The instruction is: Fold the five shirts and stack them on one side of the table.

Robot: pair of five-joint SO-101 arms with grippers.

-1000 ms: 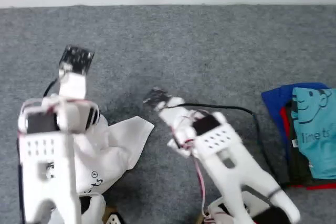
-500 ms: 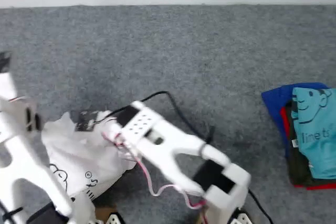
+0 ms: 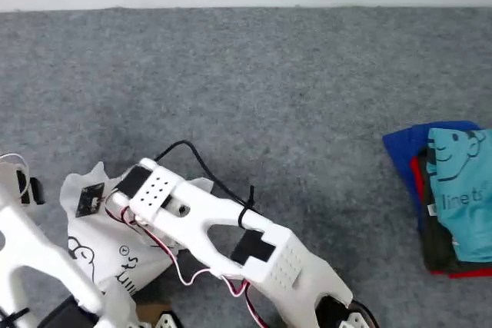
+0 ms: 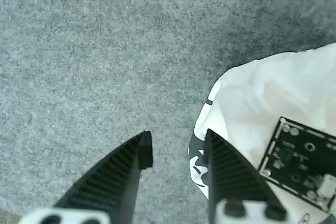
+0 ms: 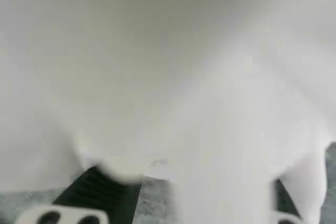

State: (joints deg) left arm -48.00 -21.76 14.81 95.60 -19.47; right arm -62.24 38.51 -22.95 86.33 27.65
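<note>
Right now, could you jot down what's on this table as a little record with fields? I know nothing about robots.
table: grey, carpet-like surface
white shirt: crumpled and unfolded, low left in the high view
folded stack: at the right edge, teal shirt on top
left pincer: open, over bare table beside the white shirt
right pincer: open, down on the white shirt, with cloth between its jaws

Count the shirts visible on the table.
5: one white shirt crumpled at the near left; four stacked at the right edge: teal, dark, red, blue. More may hide within.
</note>
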